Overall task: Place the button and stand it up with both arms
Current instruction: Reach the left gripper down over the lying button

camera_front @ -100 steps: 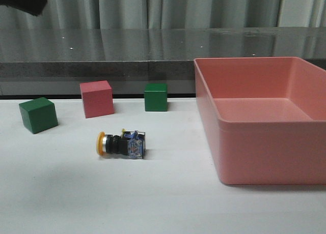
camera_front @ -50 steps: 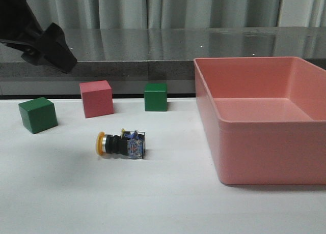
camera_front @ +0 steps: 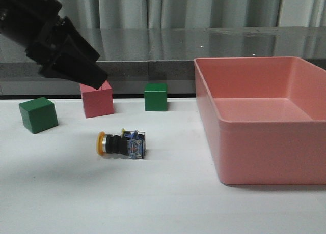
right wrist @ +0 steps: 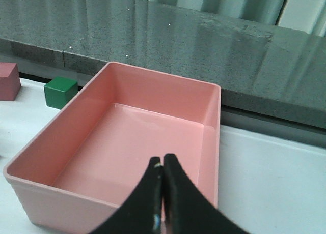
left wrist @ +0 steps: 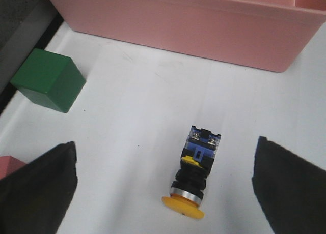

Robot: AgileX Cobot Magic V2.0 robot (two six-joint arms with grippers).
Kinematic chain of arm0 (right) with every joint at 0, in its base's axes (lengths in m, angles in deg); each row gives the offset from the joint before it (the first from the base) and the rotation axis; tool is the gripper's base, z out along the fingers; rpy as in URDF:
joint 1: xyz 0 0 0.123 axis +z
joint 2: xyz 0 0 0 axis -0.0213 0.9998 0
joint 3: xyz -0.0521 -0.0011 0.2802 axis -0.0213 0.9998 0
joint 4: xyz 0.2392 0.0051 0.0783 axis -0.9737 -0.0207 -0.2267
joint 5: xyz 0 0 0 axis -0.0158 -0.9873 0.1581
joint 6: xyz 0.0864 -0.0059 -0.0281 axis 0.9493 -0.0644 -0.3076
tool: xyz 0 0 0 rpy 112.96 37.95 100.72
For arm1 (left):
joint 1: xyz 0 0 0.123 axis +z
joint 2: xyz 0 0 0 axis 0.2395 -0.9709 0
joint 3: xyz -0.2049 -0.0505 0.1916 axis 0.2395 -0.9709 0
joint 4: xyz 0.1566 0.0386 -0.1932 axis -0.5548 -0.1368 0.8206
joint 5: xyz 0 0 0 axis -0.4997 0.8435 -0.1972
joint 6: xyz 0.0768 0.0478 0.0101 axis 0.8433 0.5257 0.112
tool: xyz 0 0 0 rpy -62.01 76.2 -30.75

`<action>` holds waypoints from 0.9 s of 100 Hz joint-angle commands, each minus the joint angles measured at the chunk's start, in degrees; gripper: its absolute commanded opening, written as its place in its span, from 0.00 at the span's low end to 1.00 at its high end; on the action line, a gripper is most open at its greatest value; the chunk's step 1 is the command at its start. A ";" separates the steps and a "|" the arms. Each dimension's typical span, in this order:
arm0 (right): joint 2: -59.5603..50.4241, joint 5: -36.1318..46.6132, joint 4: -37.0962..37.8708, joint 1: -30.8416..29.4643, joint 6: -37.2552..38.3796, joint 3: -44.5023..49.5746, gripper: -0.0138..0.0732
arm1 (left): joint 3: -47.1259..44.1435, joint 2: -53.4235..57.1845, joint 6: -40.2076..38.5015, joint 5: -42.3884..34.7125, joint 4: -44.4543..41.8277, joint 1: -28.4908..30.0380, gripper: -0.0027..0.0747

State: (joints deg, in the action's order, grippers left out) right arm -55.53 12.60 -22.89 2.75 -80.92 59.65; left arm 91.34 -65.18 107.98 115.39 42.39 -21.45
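Note:
The button (camera_front: 121, 144) lies on its side on the white table, yellow cap to the left and blue-grey base to the right. My left gripper (camera_front: 93, 76) hangs above and to the left of it, in front of the pink cube (camera_front: 98, 103). In the left wrist view the button (left wrist: 196, 173) lies between and beyond the wide-open fingers (left wrist: 35, 191), untouched, and the left gripper (left wrist: 163, 191) is empty. My right gripper (right wrist: 163, 165) is shut and empty, above the near wall of the pink bin (right wrist: 127, 137). It is out of the front view.
A green cube (camera_front: 38, 114) sits at the left and another green cube (camera_front: 156, 96) behind the button. The large pink bin (camera_front: 265, 152) fills the right side. A dark stone ledge runs behind the table.
My left arm has come in from the upper left and moved down and right toward the button. The button and cubes have not moved.

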 commanded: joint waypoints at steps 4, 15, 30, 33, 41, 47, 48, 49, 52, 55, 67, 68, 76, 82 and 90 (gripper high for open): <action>0.41 3.86 -0.34 -0.26 -0.06 -1.42 0.07 | 1.74 -1.04 5.19 6.66 7.78 1.99 0.88; 0.41 3.86 -0.34 -0.26 -0.06 -1.42 0.07 | 1.74 -3.84 6.39 9.05 9.75 2.13 0.88; 0.41 3.86 -0.34 -0.26 -0.06 -1.42 0.07 | 1.74 -7.48 6.39 9.05 13.59 2.13 0.88; 0.41 3.86 -0.34 -0.26 -0.06 -1.42 0.07 | 1.74 -7.92 6.50 9.10 13.87 2.13 0.88; 0.41 3.86 -0.34 -0.26 -0.06 -1.42 0.07 | 1.74 -9.02 8.03 9.10 13.76 2.13 0.88; 0.41 3.86 -0.34 -0.26 -0.06 -1.42 0.07 | 1.74 -9.65 9.11 9.10 13.76 2.13 0.88; 0.41 3.86 -0.34 -0.26 -0.06 -1.42 0.07 | 1.74 -9.65 9.31 9.10 13.76 2.13 0.88; 0.41 3.86 -0.34 -0.26 -0.06 -1.42 0.07 | 1.74 -9.86 9.45 9.10 13.76 2.13 0.88; 0.41 3.86 -0.34 -0.26 -0.06 -1.42 0.07 | 1.74 -10.09 9.89 9.21 13.63 2.13 0.88; 0.41 3.86 -0.34 -0.26 -0.06 -1.42 0.07 | 1.74 -10.24 10.68 9.21 13.29 2.13 0.88; 0.41 3.86 -0.34 -0.26 -0.06 -1.42 0.07 | 1.74 -10.99 12.95 9.11 11.39 2.13 0.88; 0.41 3.86 -0.34 -0.26 -0.06 -1.42 0.07 | 1.74 -11.14 13.11 9.11 11.27 2.13 0.88; 0.41 3.86 -0.34 -0.26 -0.06 -1.42 0.07 | 1.74 -12.16 14.63 8.99 10.53 2.13 0.88; 0.41 3.86 -0.34 -0.26 -0.06 -1.42 0.07 | 1.74 -13.20 15.19 8.99 10.27 2.13 0.88; 0.41 3.86 -0.34 -0.26 -0.06 -1.42 0.07 | 1.74 -14.50 15.23 8.99 10.26 2.13 0.88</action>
State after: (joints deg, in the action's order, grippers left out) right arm -55.53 12.51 -22.89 2.75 -80.92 59.65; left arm 91.74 -81.19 122.59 121.78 50.13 -19.35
